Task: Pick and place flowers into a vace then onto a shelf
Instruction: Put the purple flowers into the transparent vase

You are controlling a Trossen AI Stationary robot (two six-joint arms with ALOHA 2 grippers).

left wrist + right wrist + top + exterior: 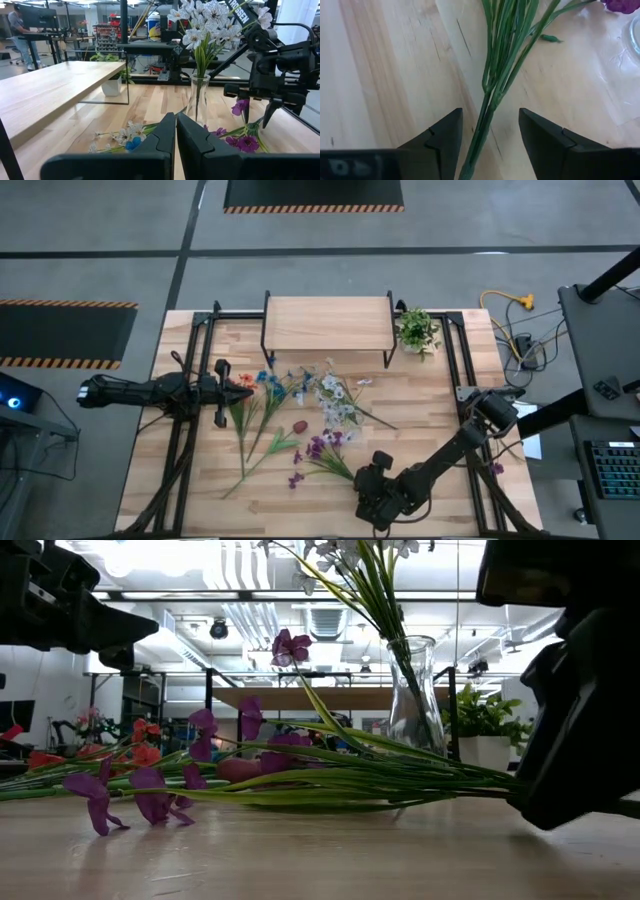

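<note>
A clear glass vace [198, 100] stands upright mid-table with white flowers [336, 402] in it. More flowers lie flat on the tabletop: purple ones [320, 448], and orange and blue ones [255, 383]. The shelf [328, 323] stands at the far edge. My right gripper [490, 135] is low over the near side of the table, open. Its fingers stand on either side of the purple flowers' green stem bundle [492, 95], apart from it. My left gripper [176, 135] waits shut at the table's left, pointing level.
A small potted plant [417, 330] sits to the right of the shelf at the far edge. Black frame rails [180, 440] run along both sides of the table. Bare wood lies near the front edge, left of my right gripper.
</note>
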